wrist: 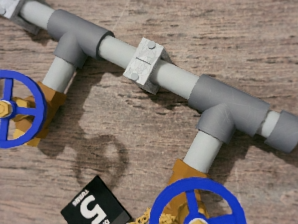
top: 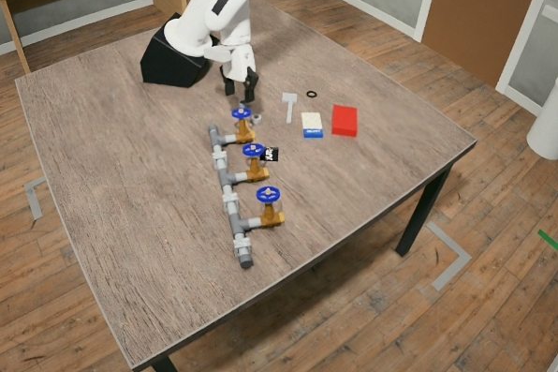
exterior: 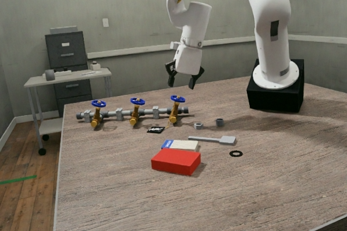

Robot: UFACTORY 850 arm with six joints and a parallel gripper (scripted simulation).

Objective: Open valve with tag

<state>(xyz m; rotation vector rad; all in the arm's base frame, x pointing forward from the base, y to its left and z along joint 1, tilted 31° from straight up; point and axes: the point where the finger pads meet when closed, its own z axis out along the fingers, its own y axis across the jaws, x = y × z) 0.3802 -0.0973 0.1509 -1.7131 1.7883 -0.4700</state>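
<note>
Three blue-handled brass valves stand on a grey pipe (top: 230, 215) (exterior: 126, 112) (wrist: 172, 79). A black tag (top: 270, 155) (exterior: 155, 129) (wrist: 92, 207) lies on the table between two of them. Its gold chain runs to the end valve nearest the robot base (top: 241, 112) (exterior: 177, 98) (wrist: 197, 184). The tag's number looks like a 5, partly cut off. The middle valve (top: 253, 149) (exterior: 137, 101) (wrist: 40, 105) and the far-end valve (top: 268, 194) (exterior: 98, 103) carry no tag. My gripper (top: 239, 93) (exterior: 181, 84) is open and empty, a little above the tagged valve's handle.
Beside the valves lie a grey nut (top: 256, 118) (exterior: 198, 125), a small grey sleeve (exterior: 219, 122), a grey T-shaped tool (top: 289, 104) (exterior: 215, 139), a black ring (top: 315, 95) (exterior: 236, 151), a white and blue box (top: 312, 125) (exterior: 180, 145) and a red block (top: 345, 120) (exterior: 176, 161).
</note>
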